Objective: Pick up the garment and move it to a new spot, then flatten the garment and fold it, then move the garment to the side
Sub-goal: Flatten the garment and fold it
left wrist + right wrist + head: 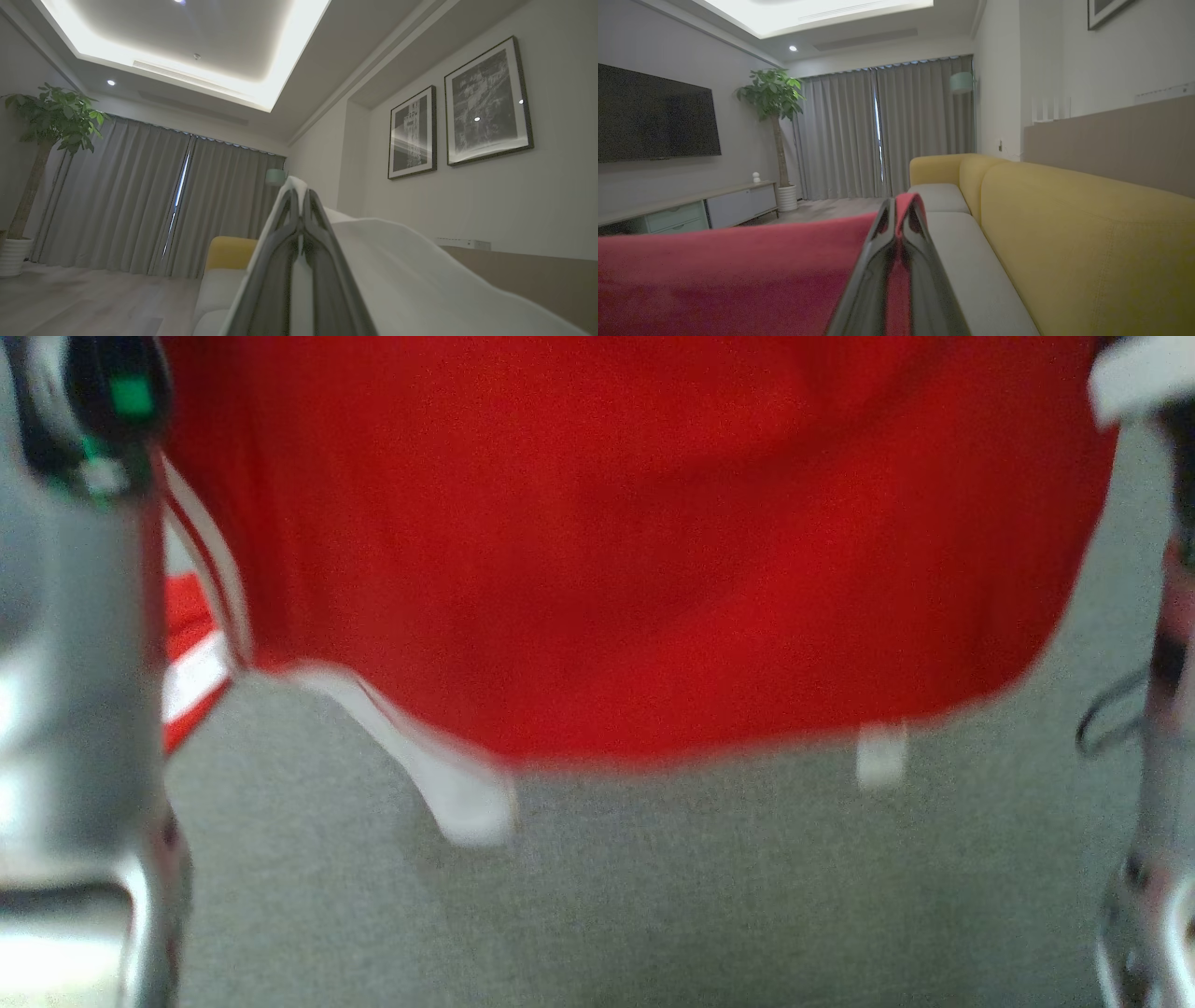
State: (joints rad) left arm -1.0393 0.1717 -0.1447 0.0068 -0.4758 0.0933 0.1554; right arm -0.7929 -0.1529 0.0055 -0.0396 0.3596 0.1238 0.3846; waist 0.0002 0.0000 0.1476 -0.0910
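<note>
- The left gripper [301, 193] is pinched tight on a pale edge of the garment [420, 270]. The cloth wraps over its fingertips and slopes away to its right.
- The right gripper [901, 205] is clamped on a red fold of the same garment, which spreads off to its left as a broad red sheet.
- In the blurred head view, the garment hangs stretched between the left arm [75, 663] and the right arm [1158, 756]. It is red, with white stripes near the left arm and a white band and small white tab along its lower hem.
- Beneath the hem lies a grey woven surface [653, 915]; whether the hem touches it cannot be told.
- To the right of the right gripper runs a yellow sofa [1064, 224] with grey seat cushions. Ahead of the gripper hang grey curtains [887, 130], with a potted plant [773, 93] and a dark television [654, 116] to its left.
- Up and right of the left gripper, two framed pictures [486, 102] hang on the wall.
</note>
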